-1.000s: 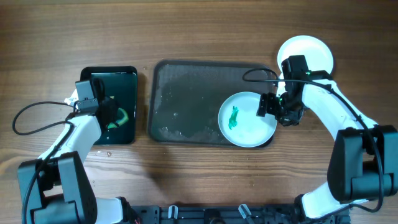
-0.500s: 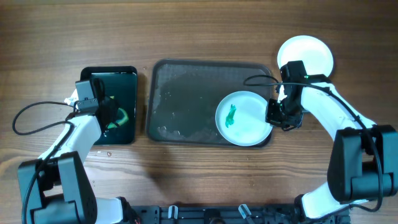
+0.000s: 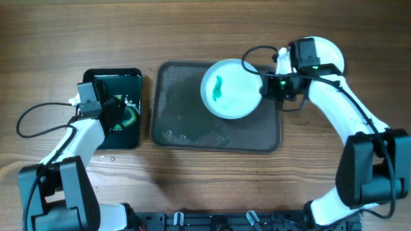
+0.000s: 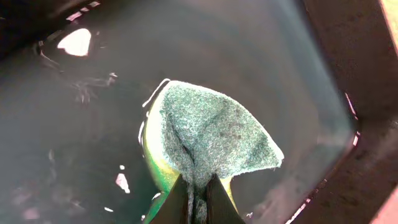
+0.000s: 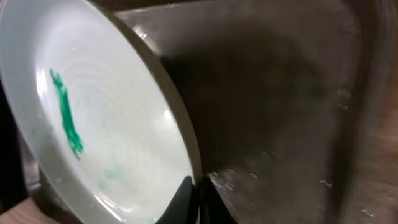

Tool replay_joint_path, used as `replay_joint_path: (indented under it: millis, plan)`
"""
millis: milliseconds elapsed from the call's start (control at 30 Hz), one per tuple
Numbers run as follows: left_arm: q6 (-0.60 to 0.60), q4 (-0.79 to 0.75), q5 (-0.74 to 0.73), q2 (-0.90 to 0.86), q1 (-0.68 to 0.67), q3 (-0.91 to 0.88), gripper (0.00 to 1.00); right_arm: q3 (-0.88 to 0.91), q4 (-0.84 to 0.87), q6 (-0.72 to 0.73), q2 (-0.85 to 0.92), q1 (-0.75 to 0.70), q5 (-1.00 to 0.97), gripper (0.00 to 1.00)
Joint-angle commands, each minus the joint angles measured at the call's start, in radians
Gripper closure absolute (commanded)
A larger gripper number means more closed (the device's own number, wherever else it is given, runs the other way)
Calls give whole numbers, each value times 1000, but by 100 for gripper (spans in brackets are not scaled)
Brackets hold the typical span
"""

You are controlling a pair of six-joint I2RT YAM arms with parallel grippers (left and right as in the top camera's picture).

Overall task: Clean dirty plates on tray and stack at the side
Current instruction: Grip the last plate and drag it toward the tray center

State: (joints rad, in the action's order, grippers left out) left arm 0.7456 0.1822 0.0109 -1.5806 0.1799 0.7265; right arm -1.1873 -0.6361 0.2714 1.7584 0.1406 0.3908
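Observation:
A white plate (image 3: 231, 90) with a teal-green smear hangs tilted over the back half of the dark tray (image 3: 192, 122). My right gripper (image 3: 264, 86) is shut on its right rim. In the right wrist view the plate (image 5: 106, 124) slants up to the left, the rim is pinched between my right gripper (image 5: 200, 202), and the wet tray (image 5: 280, 93) lies below. My left gripper (image 3: 119, 115) is in the black tub (image 3: 128, 80), shut on a green sponge (image 3: 130, 115). In the left wrist view the sponge (image 4: 211, 134) is folded in my left gripper (image 4: 198, 202).
A second white plate (image 3: 324, 51) lies on the wooden table at the back right, partly under my right arm. The tub (image 4: 93, 124) holds dark water. Water drops dot the tray floor. Cables trail from both arms.
My right gripper closed on the plate's rim, lifted it from the tray's front right and carried it back and left. The left gripper stayed in the tub with the sponge.

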Motion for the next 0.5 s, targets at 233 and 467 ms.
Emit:
replay_joint_path:
  millis: [233,467]
  plan:
    - [-61,-2,-45,-11,1,-3,96,-15,293,217,227,236,53,96]
    - [-116,-43,-34,1,1,0,96,-15,282,228,264,249,-58,96]
